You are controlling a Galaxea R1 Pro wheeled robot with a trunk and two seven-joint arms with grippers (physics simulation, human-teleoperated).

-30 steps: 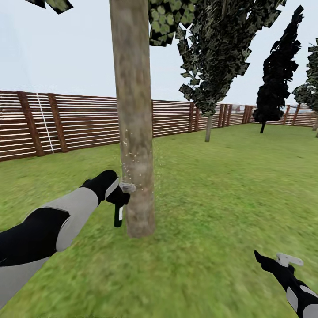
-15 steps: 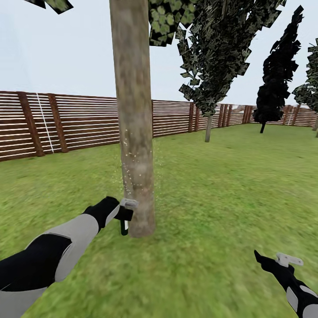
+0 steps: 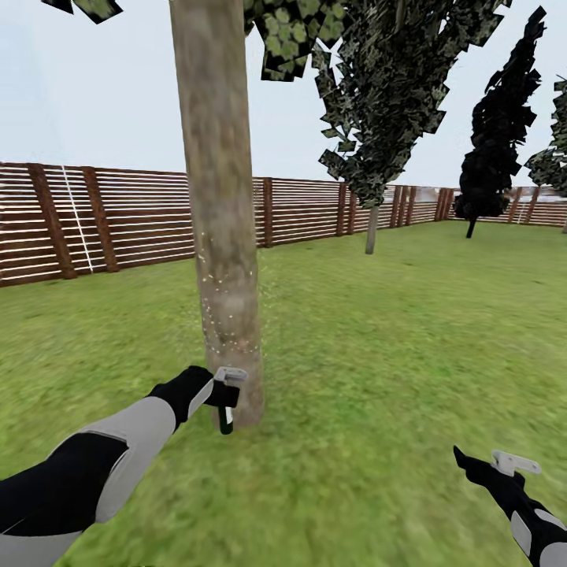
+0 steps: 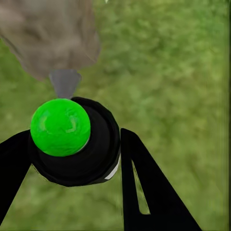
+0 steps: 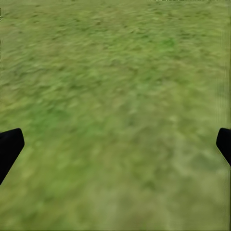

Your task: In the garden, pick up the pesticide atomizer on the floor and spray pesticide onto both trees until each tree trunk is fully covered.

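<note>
Left claw (image 3: 226, 394), clamped on the pesticide atomizer (image 3: 226, 417), has dropped lower w/ nozzle at the tree trunk (image 3: 219, 236) base, approx 9 o'clock of it. Lower trunk likely getting covered now. Right claw (image 3: 482, 465) spread wide, empty.

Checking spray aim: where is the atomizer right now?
In the head view the atomizer sits low at left, held in the left gripper, right beside the base of the near tree trunk.
</note>
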